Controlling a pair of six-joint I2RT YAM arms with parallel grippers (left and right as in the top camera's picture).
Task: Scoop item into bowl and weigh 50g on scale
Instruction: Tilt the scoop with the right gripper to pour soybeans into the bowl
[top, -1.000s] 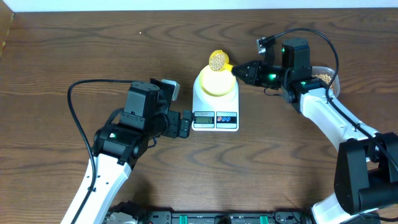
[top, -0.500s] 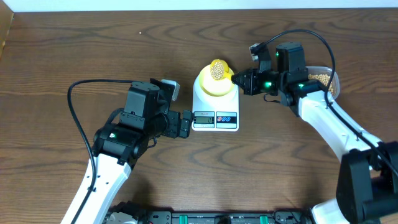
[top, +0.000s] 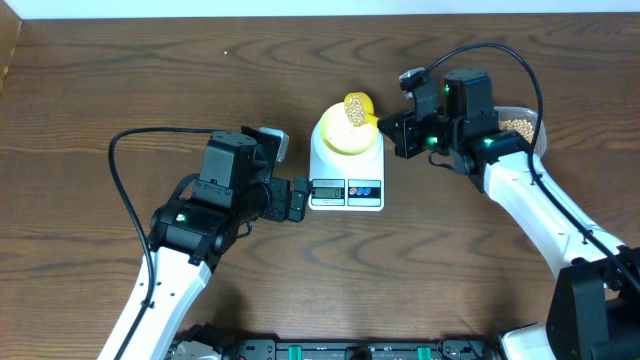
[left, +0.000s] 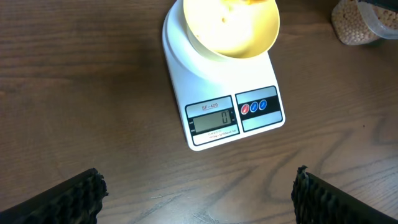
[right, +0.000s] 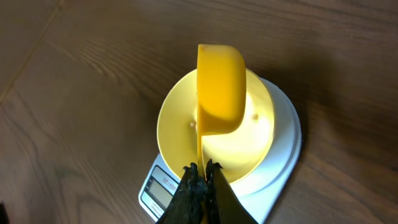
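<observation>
now the right gripper (right: 200, 173) is clamped on the yellow scoop (right: 219, 87), tilted with beans (top: 354, 110) above the bowl (right: 171, 134) sitting on the scale (left: 186, 81). the left gripper (left: 199, 196) gapes wide beside the scale's display end.

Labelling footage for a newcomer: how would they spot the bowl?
Find the white scale in the centre. The bowl sits on it, round and pale yellow. It is paler than the bright scoop above it and opaque, unlike the clear tub.
</observation>
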